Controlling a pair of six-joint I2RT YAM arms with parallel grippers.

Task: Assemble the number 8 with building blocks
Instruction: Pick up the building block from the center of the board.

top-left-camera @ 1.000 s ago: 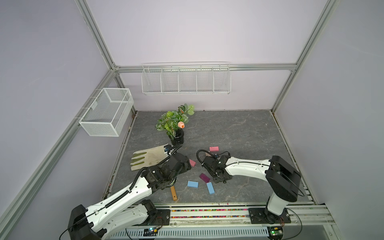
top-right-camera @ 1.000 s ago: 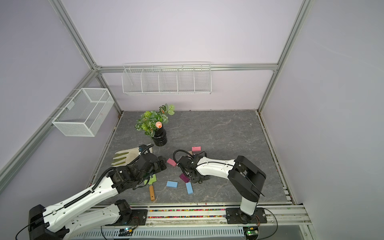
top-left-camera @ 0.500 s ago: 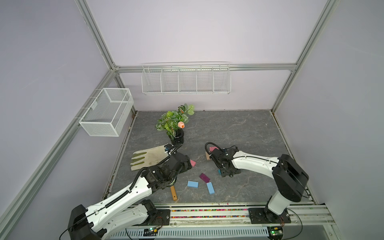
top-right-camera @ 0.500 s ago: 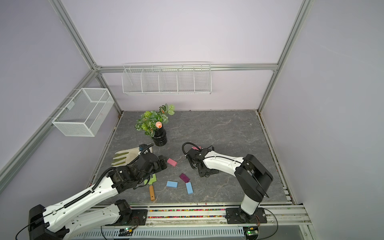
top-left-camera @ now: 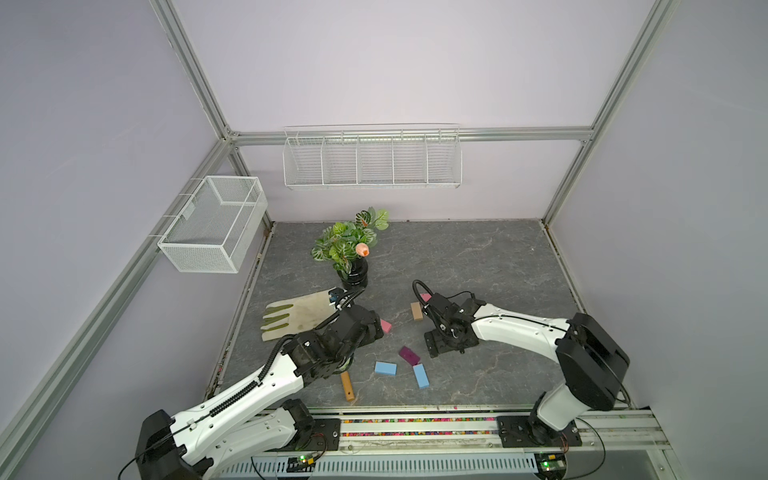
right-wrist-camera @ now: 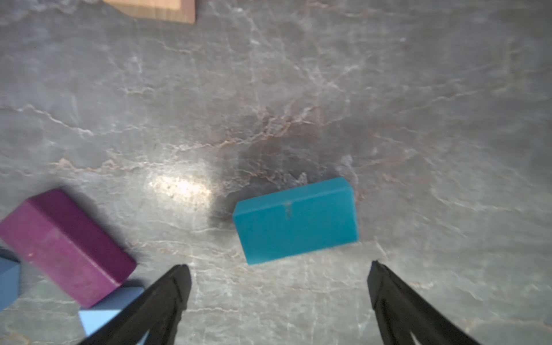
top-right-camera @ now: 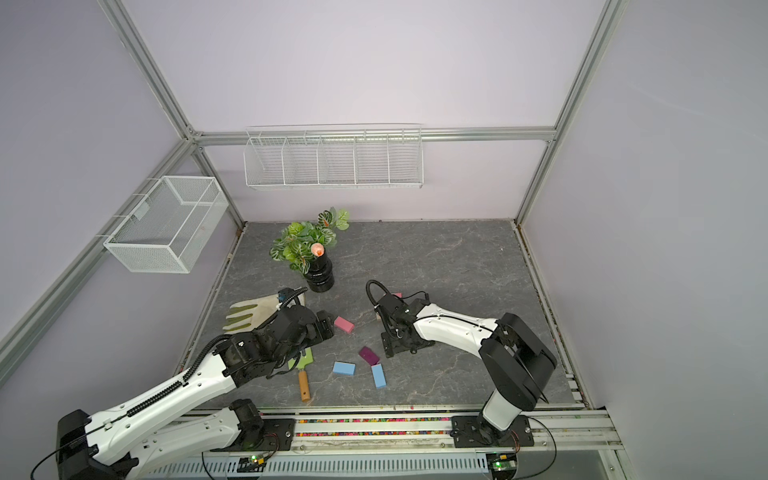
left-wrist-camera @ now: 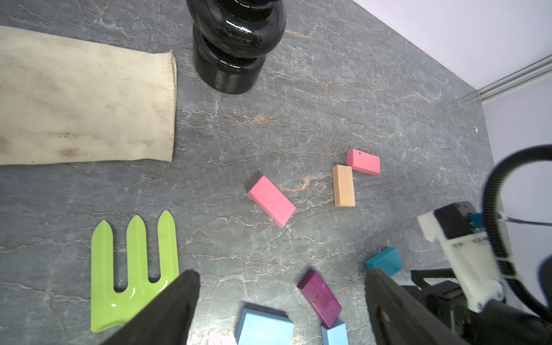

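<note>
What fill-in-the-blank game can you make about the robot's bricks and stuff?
The flat rectangular brick ahead of the open right gripper is coloured ____.
____ light blue flat rectangular bricks lie near the dark purple rectangular brick.
The glossy light green garden fork has ____ prongs.
Missing words: teal, two, three.

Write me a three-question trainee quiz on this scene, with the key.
1. True or false: the left claw is shut.
2. How many pink bricks show in the left wrist view?
3. What colour is the brick lying just ahead of the right claw in the right wrist view? A tan, B teal, C purple.
Key: 1 false, it stands open and empty; 2 two; 3 B.
</note>
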